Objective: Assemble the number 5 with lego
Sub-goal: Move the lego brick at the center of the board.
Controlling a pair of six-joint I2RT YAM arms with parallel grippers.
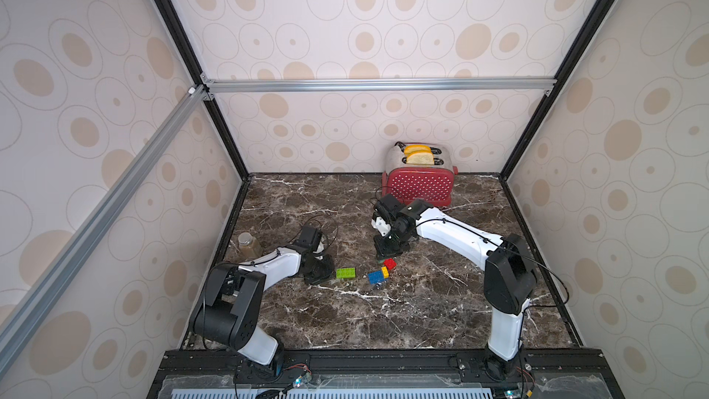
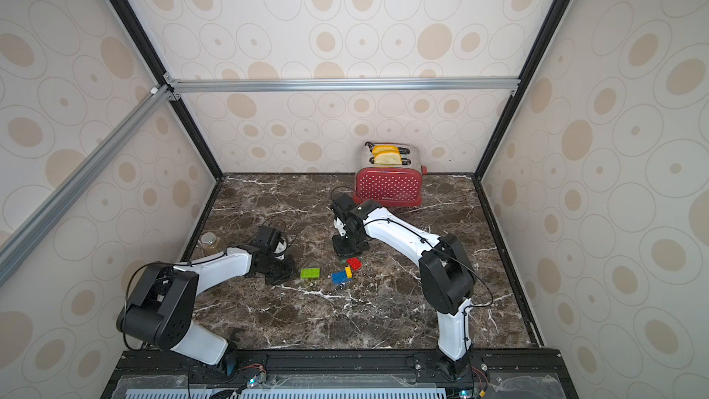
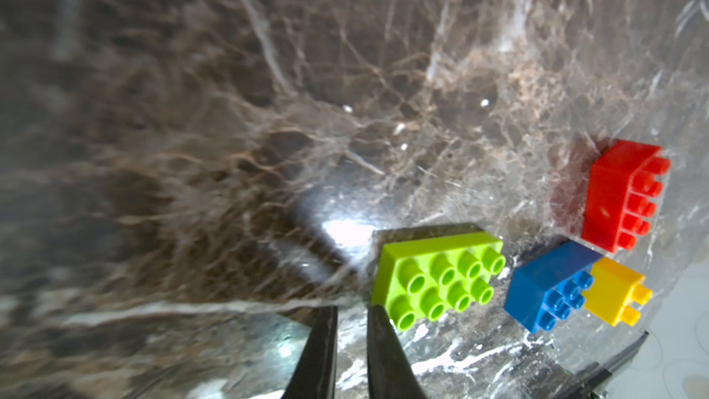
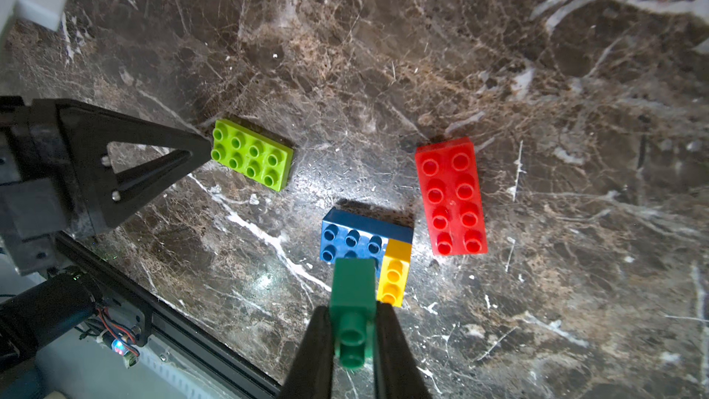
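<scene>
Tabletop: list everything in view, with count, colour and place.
lime-green brick: 1, lime, mid-table, apart from the rest
blue brick: 1, blue, mid-table
yellow brick: 1, yellow, touching the blue brick
red brick: 1, red, beside that pair
dark-green brick: 1, dark green, in the right end effector
toaster: 1, red, far edge of the table
bread slices: 2, yellowish, in the toaster
jar: 1, clear, brownish contents, left edge
left end effector: 1, black, shut, empty, tip at lime-green brick
right end effector: 1, black, shut on dark-green brick

Left arm [image 1: 276, 262], right arm [image 1: 452, 234]: white links, black joints, thin black cables, black tapered fingers [image 4: 314, 355].
</scene>
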